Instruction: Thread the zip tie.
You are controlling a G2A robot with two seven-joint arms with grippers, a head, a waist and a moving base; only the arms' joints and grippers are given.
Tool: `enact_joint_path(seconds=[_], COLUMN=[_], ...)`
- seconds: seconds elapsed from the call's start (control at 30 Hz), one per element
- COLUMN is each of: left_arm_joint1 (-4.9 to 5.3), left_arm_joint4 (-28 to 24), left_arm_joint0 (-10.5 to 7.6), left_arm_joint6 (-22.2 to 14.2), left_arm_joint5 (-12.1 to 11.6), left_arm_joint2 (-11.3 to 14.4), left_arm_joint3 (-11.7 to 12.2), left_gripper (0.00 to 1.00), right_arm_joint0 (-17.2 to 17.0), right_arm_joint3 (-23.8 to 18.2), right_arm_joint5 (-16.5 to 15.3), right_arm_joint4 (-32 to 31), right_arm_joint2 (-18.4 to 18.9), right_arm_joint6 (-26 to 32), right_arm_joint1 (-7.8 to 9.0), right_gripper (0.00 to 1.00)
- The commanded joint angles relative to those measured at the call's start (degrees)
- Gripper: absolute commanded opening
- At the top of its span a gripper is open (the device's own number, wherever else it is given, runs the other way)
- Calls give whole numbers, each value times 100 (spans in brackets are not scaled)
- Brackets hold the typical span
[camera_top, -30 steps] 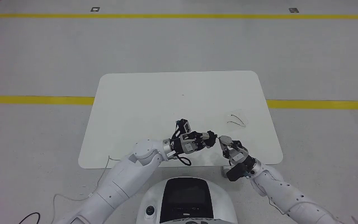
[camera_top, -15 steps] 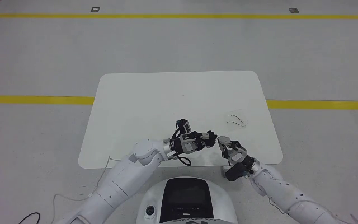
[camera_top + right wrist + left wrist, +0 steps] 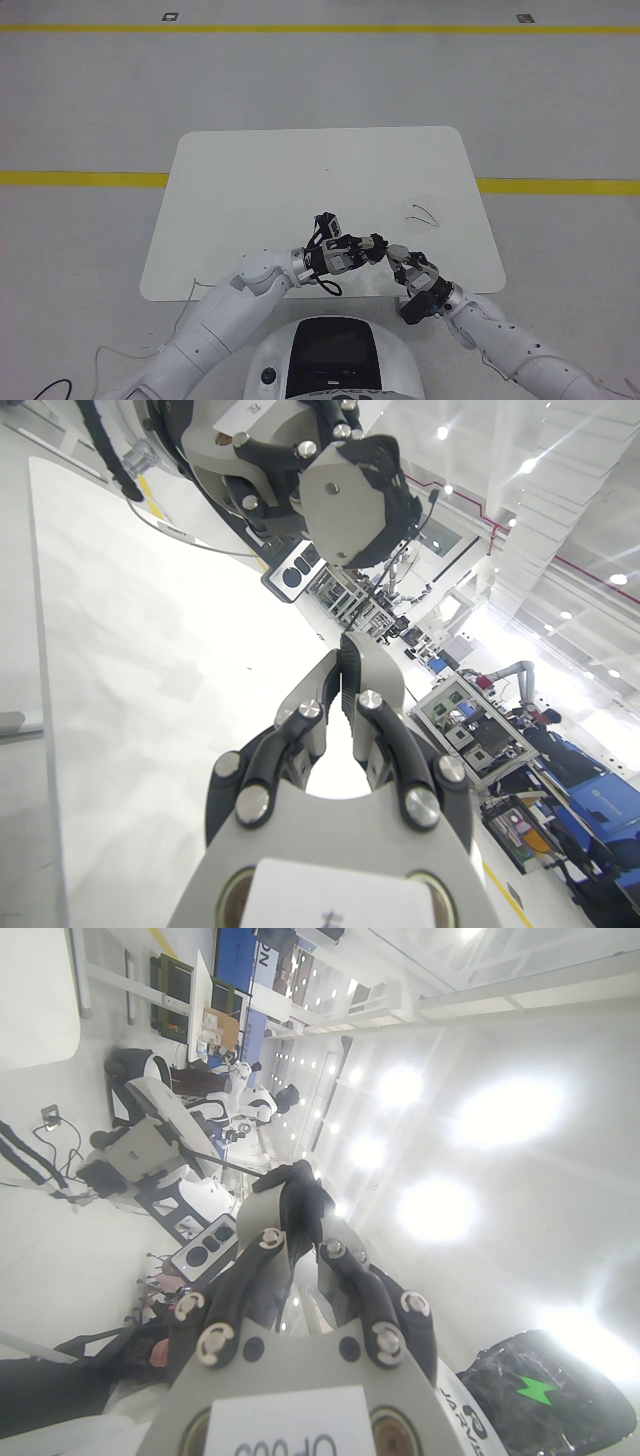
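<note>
White matte table (image 3: pixel 250 200), rounded corners, standing on pale grey floor (image 3: pixel 90 100). One yellow floor line (image 3: pixel 80 178) runs out from behind the table on both sides; a second lies well beyond the table's far edge, with two small dark floor plates (image 3: pixel 171 16) past it.

Both arms come in over the table's near edge, one on each half. Left gripper (image 3: pixel 379 246) and right gripper (image 3: pixel 394 250) sit tip to tip, just beside each other above the table.

Thin black plastic zip tie (image 3: pixel 361 610) is off the table, strung in the air between the two grippers. Left gripper: fingers pinched together on the zip tie, the strand trailing back between its fingers in the left wrist view. Right gripper: pads pressed together, the strand's other end at their tips.

A loose bent black strand (image 3: pixel 425 212) lies flat on the table nearer its right edge, well apart from the grippers.

Grey floor lies open on all sides of the table.
</note>
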Motion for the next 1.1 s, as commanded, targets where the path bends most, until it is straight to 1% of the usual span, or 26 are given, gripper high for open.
enact_joint_path(seconds=[0.0, 1.07], left_arm_joint1=[0, 0], left_arm_joint4=[0, 0], left_arm_joint0=[0, 0], left_arm_joint6=[0, 0], left_arm_joint5=[0, 0], left_arm_joint2=[0, 0], left_arm_joint3=[0, 0], left_gripper=[0, 0], right_arm_joint0=[16, 244], right_arm_joint3=[0, 52], right_arm_joint5=[0, 0], right_arm_joint4=[0, 0], right_arm_joint2=[-24, -384], right_arm_joint6=[9, 110], right_arm_joint1=[6, 91], right_gripper=[0, 0])
